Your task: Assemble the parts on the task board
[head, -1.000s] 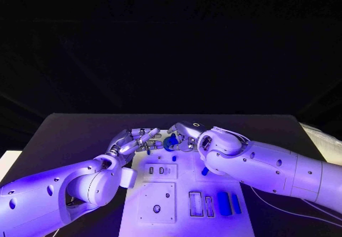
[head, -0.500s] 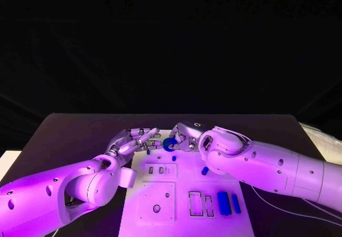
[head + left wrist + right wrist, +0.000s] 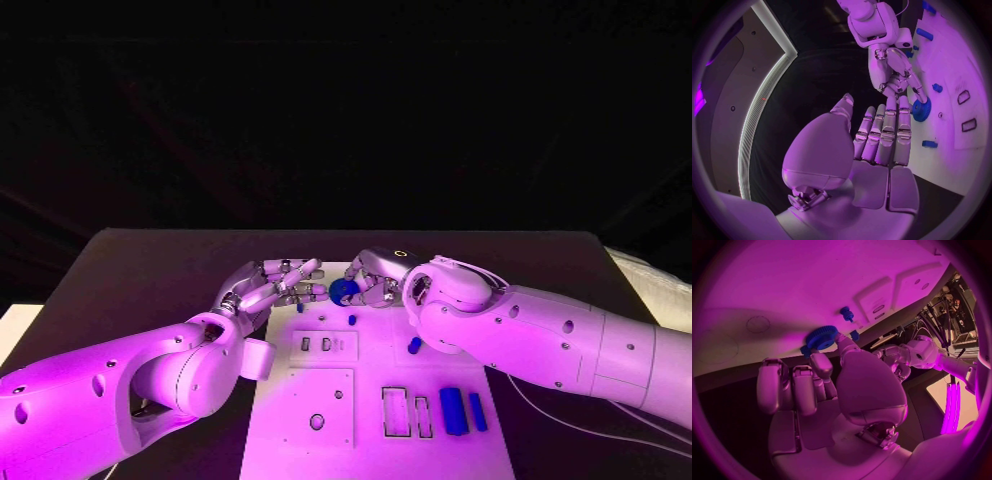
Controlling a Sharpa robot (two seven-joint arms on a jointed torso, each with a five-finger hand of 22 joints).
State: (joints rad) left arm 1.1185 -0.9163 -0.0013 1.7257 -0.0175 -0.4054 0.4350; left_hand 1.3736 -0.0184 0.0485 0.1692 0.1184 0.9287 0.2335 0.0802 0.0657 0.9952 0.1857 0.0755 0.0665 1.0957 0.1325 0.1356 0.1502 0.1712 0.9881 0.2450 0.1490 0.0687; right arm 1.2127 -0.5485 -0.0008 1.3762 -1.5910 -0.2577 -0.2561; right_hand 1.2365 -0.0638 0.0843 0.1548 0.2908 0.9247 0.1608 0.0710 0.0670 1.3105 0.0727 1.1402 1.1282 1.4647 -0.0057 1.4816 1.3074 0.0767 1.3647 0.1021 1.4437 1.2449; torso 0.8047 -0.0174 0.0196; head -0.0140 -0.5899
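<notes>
The little blue gear (image 3: 343, 290) is up at the far end of the white task board (image 3: 368, 415), held just above it. The right hand (image 3: 378, 283) has it, with its fingers (image 3: 820, 362) pinching the toothed wheel at the rim. Seen from the right wrist, the gear (image 3: 821, 336) hangs close over the board, near a small blue peg (image 3: 846, 314) that stands up from it.

The left hand (image 3: 274, 287) is right beside the gear, on the other side. Its fingers (image 3: 887, 132) are stretched out straight and side by side, holding nothing, with their tips just next to the gear (image 3: 920, 110).

Closer to the robot, more blue parts wait. A short blue piece (image 3: 414, 346) lies by the right arm, and two long blue bars (image 3: 463, 410) lie side by side near some empty slots (image 3: 405, 413).

I think the hand is about to set the gear down on its spot. To do that well, it should keep the gear flat, line up the hole in the middle with the post, and lower it slowly. I cannot tell from here which post it is meant for. The left hand should stay loose and not bump it.
</notes>
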